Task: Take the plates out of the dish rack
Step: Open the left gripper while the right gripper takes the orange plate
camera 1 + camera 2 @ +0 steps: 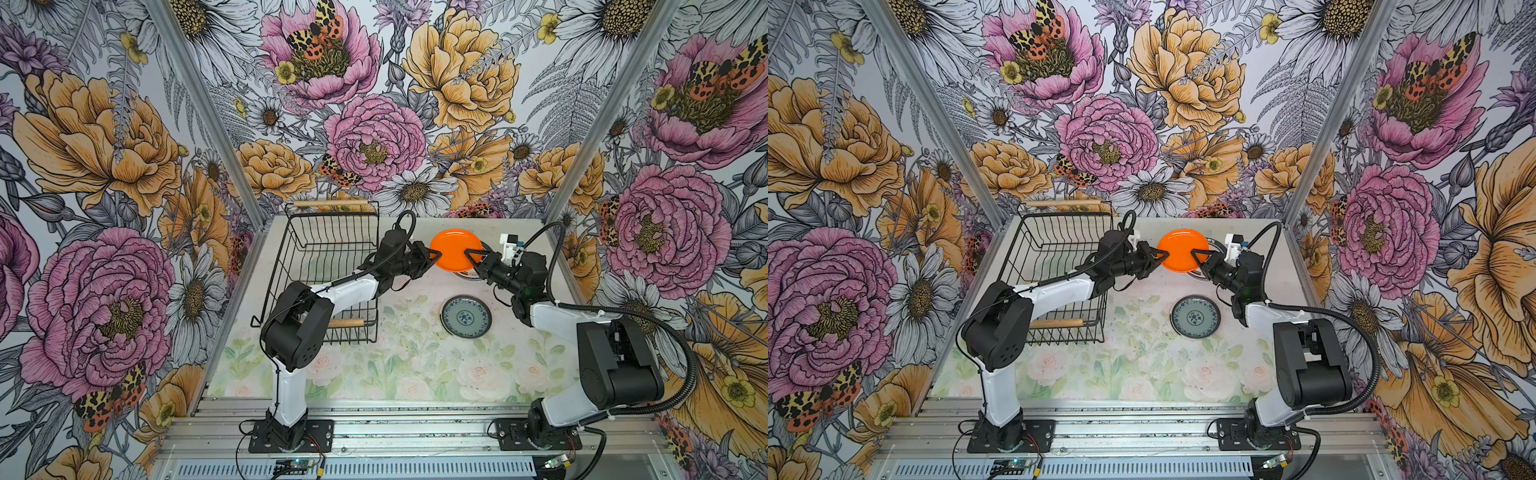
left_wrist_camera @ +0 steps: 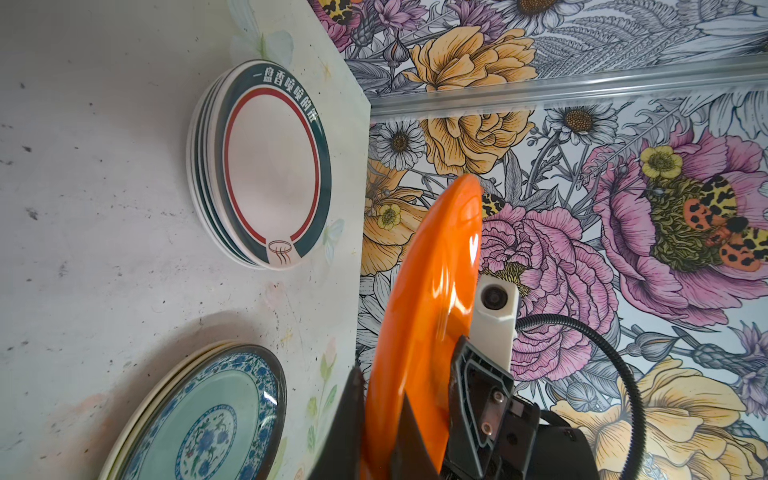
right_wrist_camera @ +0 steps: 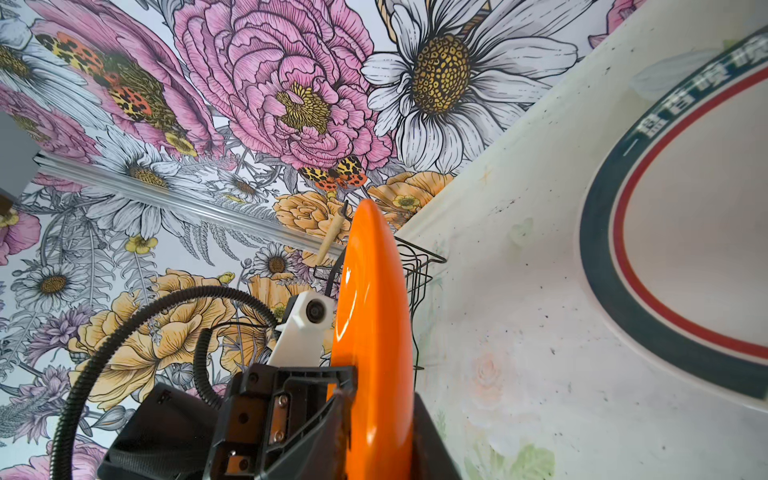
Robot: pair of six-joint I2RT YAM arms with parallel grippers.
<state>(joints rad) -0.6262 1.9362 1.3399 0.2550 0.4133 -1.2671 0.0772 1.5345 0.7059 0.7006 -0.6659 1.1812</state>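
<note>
Top views both show the pale floral table (image 1: 374, 374) with the dish rack (image 1: 332, 215) standing at its back left. No plate shows among its wires, though the left arm (image 1: 353, 286) crosses its near half. Right of the rack, a teal-patterned plate (image 1: 466, 317) tops a short stack near mid-table, and a stack of white plates (image 2: 270, 166) with dark green and red rings sits farther back. The orange plate (image 1: 455, 249) is clear of the rack, held roughly level in the air just above that white stack. The left gripper (image 1: 436, 253) is clamped on its rim on the rack side. The right gripper (image 1: 468, 254) straddles the opposite rim. The right wrist view shows a finger on each side of the plate, but whether they press on it yet cannot be told.

This looks like a hand-over, and the danger lies in timing. If the left jaws let go before the right ones bite, the glossy plate could slip and drop onto the white stack, chipping it. If both hold and the arms pull different ways, the shallow rim grips could twist loose.

Most of the white stack is hidden under the orange plate in both top views. Neither stack can be counted, and the rack floor behind the left arm is unseen.
</note>
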